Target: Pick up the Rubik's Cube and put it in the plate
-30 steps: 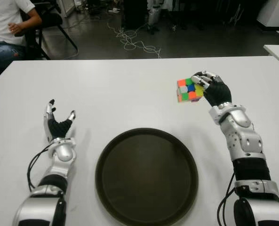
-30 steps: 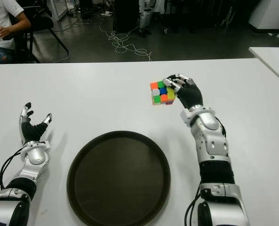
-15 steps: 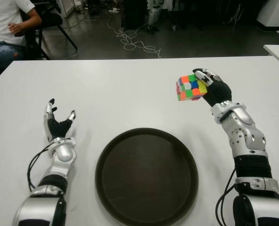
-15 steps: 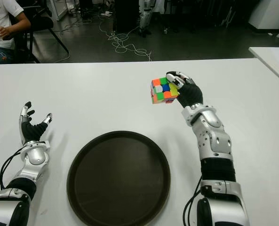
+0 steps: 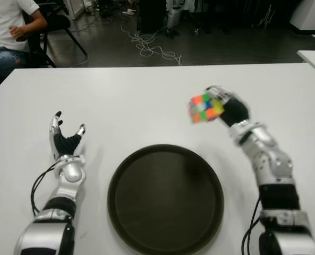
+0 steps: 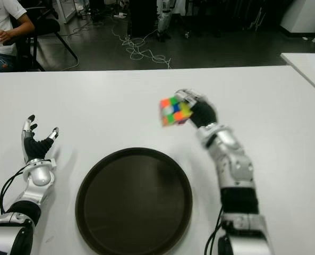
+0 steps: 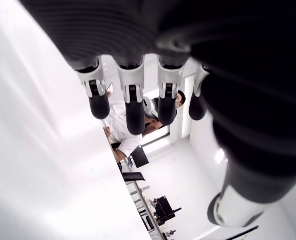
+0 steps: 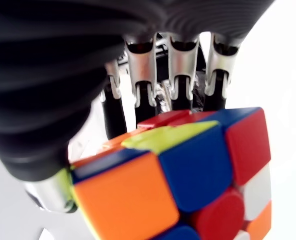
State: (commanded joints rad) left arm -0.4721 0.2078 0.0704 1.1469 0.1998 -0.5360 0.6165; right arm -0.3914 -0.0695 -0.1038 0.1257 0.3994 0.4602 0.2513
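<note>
My right hand [image 5: 223, 106] is shut on the Rubik's Cube [image 5: 205, 107], holding it in the air above the white table [image 5: 146, 101], just beyond the far right rim of the plate. The right wrist view shows the cube [image 8: 187, 175] filling the palm with fingers [image 8: 180, 75] curled behind it. The dark round plate [image 5: 165, 197] lies at the table's near middle with nothing in it. My left hand [image 5: 66, 138] shows to the left of the plate, fingers spread and holding nothing.
A person [image 5: 8, 32] sits on a chair beyond the table's far left corner. Cables [image 5: 152, 45] lie on the dark floor behind the table. Another white table's corner [image 5: 314, 58] shows at the far right.
My right hand has carried the cube to the left and nearer, closer to the plate's far rim. The left hand has not moved.
</note>
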